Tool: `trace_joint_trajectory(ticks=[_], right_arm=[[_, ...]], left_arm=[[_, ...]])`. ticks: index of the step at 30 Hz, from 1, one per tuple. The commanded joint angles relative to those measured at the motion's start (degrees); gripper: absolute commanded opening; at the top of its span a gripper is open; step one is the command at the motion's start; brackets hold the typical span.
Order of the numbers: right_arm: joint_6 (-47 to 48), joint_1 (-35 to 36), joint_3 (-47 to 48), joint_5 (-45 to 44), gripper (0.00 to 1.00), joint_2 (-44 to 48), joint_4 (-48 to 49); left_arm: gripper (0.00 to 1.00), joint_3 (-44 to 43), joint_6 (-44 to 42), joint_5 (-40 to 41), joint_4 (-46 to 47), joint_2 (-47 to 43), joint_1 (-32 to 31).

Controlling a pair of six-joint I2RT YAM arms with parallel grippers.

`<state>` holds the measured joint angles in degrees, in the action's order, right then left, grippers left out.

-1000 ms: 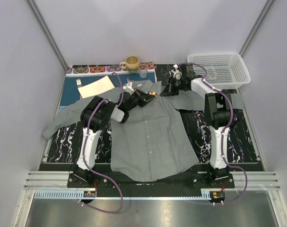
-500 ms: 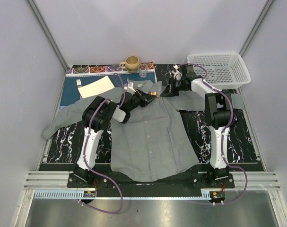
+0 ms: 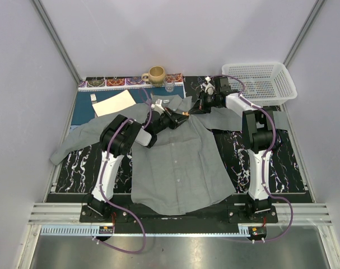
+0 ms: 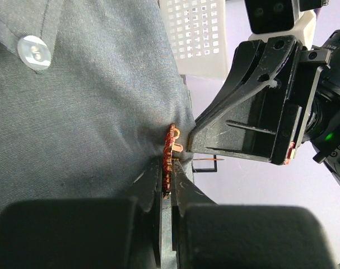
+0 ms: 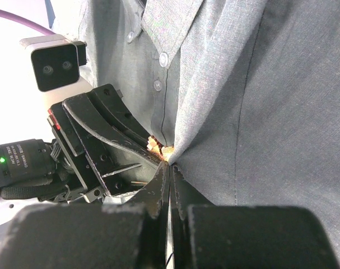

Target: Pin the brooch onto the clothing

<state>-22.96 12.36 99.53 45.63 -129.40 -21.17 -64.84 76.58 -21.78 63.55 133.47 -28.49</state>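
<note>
The left gripper (image 4: 171, 168) was clamped on the brooch (image 4: 171, 147), with both fingertips pressed together on the ornament's lower edge. The brooch stood edge-on above those fingertips and touched the grey shirt (image 4: 91, 123) at a raised fold of fabric. A thin pin (image 4: 208, 159) projected sideways from the brooch toward the right gripper (image 5: 169, 168). The right gripper was clamped on that same fold of shirt, and the cloth was drawn to a peak at its fingertips. The brooch sat just beside those tips, between the two grippers. In the top view, both grippers met at the far end of the shirt, near the collar (image 5: 170, 22).
</note>
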Motion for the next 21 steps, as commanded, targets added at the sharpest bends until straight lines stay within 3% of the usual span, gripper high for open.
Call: trace_joint_trajectory(ticks=[1, 21], right_arm=[[0.5, 0.8, 1.3, 0.3, 0.0, 3.3, 1.8], [2.8, 0.7, 3.0, 0.4, 0.03, 1.9, -1.3]], left_arm=[[0.0, 0.7, 0.2, -0.5, 7.4, -0.9, 0.2], [0.0, -3.4, -0.1, -4.6, 7.2, 1.2, 0.2]])
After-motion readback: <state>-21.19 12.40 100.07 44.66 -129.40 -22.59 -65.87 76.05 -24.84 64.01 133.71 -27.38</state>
